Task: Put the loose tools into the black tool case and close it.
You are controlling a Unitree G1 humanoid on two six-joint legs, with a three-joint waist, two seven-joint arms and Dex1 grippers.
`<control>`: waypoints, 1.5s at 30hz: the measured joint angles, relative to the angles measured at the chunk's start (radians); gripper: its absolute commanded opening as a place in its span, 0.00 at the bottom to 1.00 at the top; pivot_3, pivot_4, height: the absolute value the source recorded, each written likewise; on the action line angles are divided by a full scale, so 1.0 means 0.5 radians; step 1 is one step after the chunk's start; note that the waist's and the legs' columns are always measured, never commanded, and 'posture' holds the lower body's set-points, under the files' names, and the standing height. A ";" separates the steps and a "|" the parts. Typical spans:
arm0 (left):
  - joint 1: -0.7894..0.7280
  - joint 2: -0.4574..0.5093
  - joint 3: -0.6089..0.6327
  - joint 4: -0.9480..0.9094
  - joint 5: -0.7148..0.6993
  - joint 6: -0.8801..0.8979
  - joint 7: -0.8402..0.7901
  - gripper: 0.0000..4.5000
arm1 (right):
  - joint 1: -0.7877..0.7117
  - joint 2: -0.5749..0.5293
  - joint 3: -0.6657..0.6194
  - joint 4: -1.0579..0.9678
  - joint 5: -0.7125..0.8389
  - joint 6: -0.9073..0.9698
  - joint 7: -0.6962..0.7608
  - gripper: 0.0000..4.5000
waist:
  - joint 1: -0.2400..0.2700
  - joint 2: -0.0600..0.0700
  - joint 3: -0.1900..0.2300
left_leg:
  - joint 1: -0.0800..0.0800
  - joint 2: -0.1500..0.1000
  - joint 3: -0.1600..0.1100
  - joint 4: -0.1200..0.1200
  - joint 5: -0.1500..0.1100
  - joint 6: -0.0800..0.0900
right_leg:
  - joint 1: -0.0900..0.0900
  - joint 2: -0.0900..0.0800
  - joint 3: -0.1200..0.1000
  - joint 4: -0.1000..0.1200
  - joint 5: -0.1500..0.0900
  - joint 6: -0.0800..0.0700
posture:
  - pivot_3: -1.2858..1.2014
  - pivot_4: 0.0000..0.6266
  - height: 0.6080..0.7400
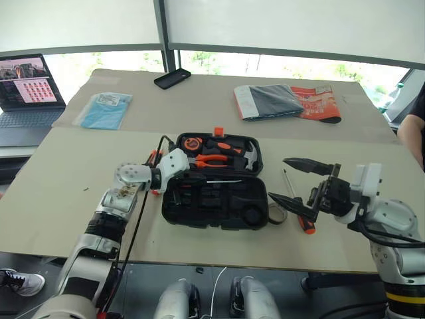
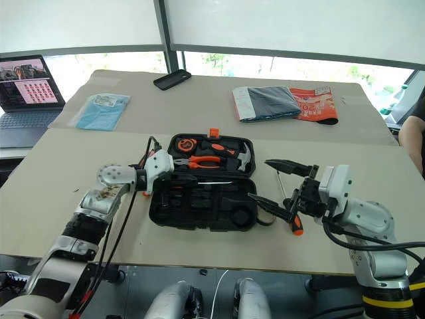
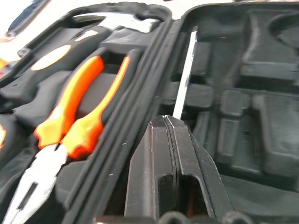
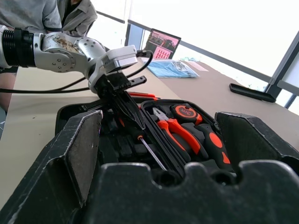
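Now, your scene reads thus:
Left end effector (image 4: pixel 135 119): pressed together, holding nothing, its tip just beside a thin steel screwdriver shaft (image 3: pixel 185 74) lying in the case.
Right end effector (image 1: pixel 299 185): spread wide, hovering beside the case.
Black tool case (image 1: pixel 212 199): open on the surface (image 1: pixel 66 193); pliers (image 1: pixel 211 159) sit in the far half.
Second screwdriver (image 1: pixel 297 206): loose, right of the case, beside a small grey tape roll (image 1: pixel 277 213).

Tool case (image 1: pixel 212 203) black, orange latch (image 1: pixel 218 131); pliers (image 1: pixel 214 159) orange-handled; screwdriver (image 1: pixel 299 209) handle orange-black; surface (image 1: pixel 60 186) beige; phone (image 1: pixel 172 78) black.
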 measured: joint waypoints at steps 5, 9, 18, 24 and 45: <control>0.009 -0.010 -0.067 -0.034 0.066 0.051 0.043 0.01 | 0.030 0.008 -0.001 0.000 0.000 -0.001 -0.001 1.00 | 0.005 0.003 -0.002 | 0.006 0.000 0.000 0.000 -0.001 0.001 | 0.004 -0.001 0.001 0.000 0.000 0.000 | 0.52 0.24 1.00; 0.022 -0.033 -0.069 -0.093 0.067 0.126 0.048 0.01 | 0.040 0.009 -0.004 0.005 0.000 -0.001 -0.003 1.00 | 0.005 0.003 -0.002 | 0.006 0.000 0.000 -0.001 -0.001 0.002 | 0.004 -0.002 0.001 0.000 0.000 0.000 | 0.52 0.24 1.00; 0.180 -0.086 0.118 -0.164 -0.270 0.008 -0.103 0.34 | 0.356 0.012 -0.248 0.019 -0.054 -0.001 -0.189 1.00 | 0.013 0.003 -0.002 | -0.002 0.000 -0.001 -0.001 -0.001 0.001 | -0.002 -0.004 0.000 0.000 0.000 0.000 | 0.52 0.24 1.00; 0.431 0.248 0.405 -0.504 -0.707 -0.024 -0.548 0.80 | 1.036 0.086 -0.569 -0.041 -0.153 -0.052 -0.250 1.00 | -0.002 0.011 -0.007 | 0.006 0.001 0.000 -0.008 0.001 -0.004 | 0.002 -0.007 0.003 -0.001 -0.003 0.001 | 0.52 0.24 1.00; 1.038 0.319 0.582 -0.958 -1.034 0.074 -0.667 0.99 | 0.785 -0.158 -0.521 -0.526 0.161 1.329 -1.051 1.00 | 0.004 0.031 -0.017 | 0.005 0.003 -0.004 -0.011 -0.013 -0.009 | -0.002 0.002 0.003 -0.002 -0.008 -0.005 | 0.52 0.24 1.00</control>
